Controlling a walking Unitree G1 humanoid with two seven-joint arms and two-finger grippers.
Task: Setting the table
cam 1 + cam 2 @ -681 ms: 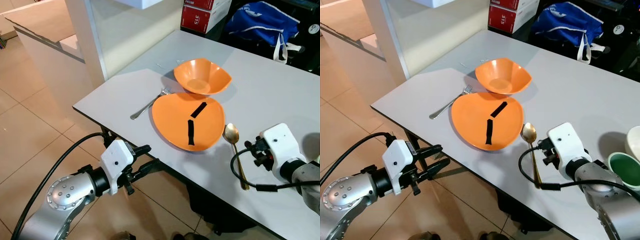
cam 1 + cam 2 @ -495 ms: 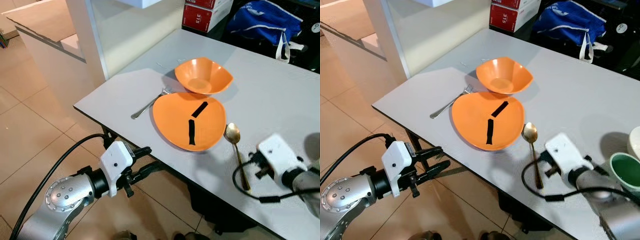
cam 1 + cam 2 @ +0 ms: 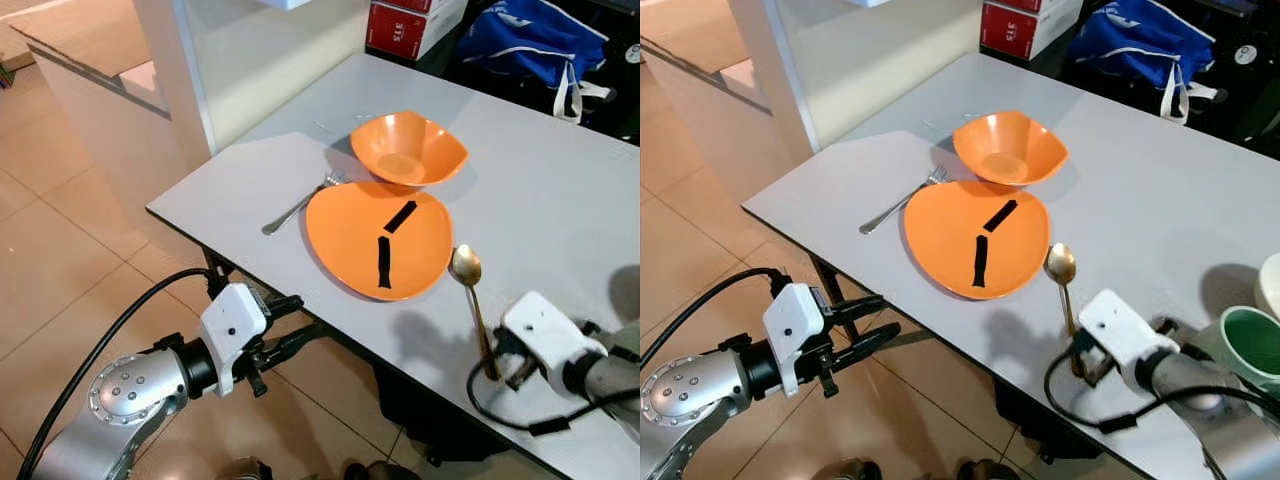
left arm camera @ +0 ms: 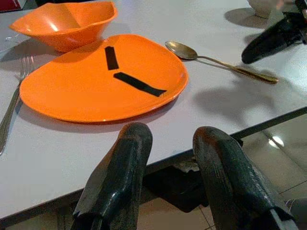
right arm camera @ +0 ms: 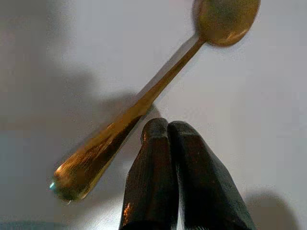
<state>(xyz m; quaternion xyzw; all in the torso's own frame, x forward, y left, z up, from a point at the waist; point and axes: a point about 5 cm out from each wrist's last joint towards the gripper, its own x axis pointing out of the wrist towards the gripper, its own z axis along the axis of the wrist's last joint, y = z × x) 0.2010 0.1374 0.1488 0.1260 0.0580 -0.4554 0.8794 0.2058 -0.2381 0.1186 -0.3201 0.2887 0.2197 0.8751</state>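
An orange plate (image 3: 345,225) with two black strips lies near the table's front edge. Behind it, touching its rim, stands an orange bowl (image 3: 408,150). A silver fork (image 3: 298,208) lies left of the plate and a gold spoon (image 3: 473,305) right of it, bowl end pointing away. My right gripper (image 5: 167,125) is shut with nothing in it, its tips just beside the spoon's handle (image 5: 120,129) near its end. My left gripper (image 4: 173,136) is open, held about level with the table top, at its front edge, facing the plate (image 4: 86,91).
A green cup (image 3: 1250,340) and a white bowl (image 3: 1270,285) stand at the table's right. A blue bag (image 3: 530,40) and a red box (image 3: 410,15) lie beyond the far side. A white pillar (image 3: 175,70) rises at the left, over tiled floor (image 3: 60,250).
My right gripper has drawn back toward the table's front edge and come down by the end of the spoon's handle. The left arm has stayed still.
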